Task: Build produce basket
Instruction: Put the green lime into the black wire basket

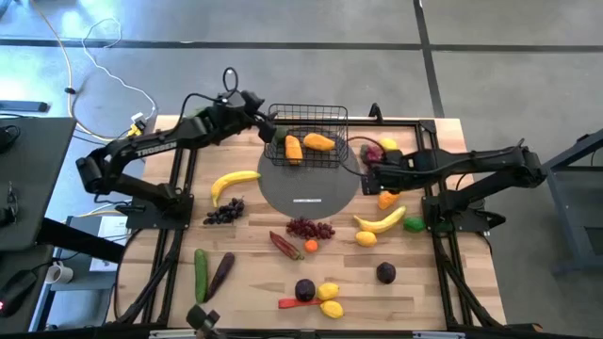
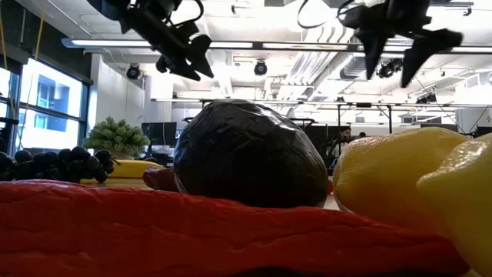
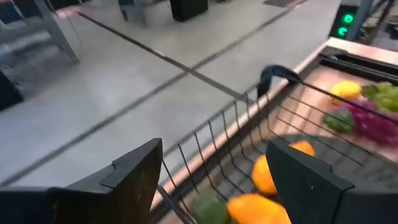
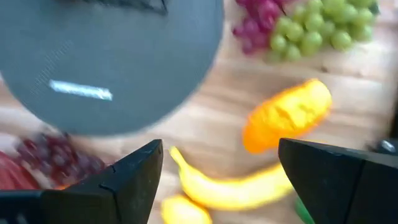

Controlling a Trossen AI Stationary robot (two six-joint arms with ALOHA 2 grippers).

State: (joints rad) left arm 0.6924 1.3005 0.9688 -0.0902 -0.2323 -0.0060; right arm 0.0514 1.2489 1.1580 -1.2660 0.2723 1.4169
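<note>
The black wire basket (image 1: pixel 306 137) stands at the table's far side, its near end on the grey disc (image 1: pixel 309 186). Two orange pieces (image 1: pixel 318 141) and something green (image 3: pixel 208 208) lie inside. My left gripper (image 1: pixel 270 132) is open at the basket's left wall (image 3: pixel 205 152), both fingers in the air above the wire; I see no touch. My right gripper (image 1: pixel 370 172) is open and hovers right of the disc, above an orange piece (image 4: pixel 286 115) and a banana (image 4: pixel 236 190). Both grippers, left (image 2: pixel 181 50) and right (image 2: pixel 400 38), hang high in the low view.
Loose produce covers the wood: two bananas (image 1: pixel 233 181), dark grapes (image 1: pixel 223 212), red grapes (image 1: pixel 309 227), a cucumber (image 1: pixel 201 273), an eggplant (image 1: pixel 220 273), plums (image 1: pixel 385 273), lemons (image 1: pixel 330 299) and chillies (image 1: pixel 283 245). Green and red grapes (image 4: pixel 298 31) lie right of the basket.
</note>
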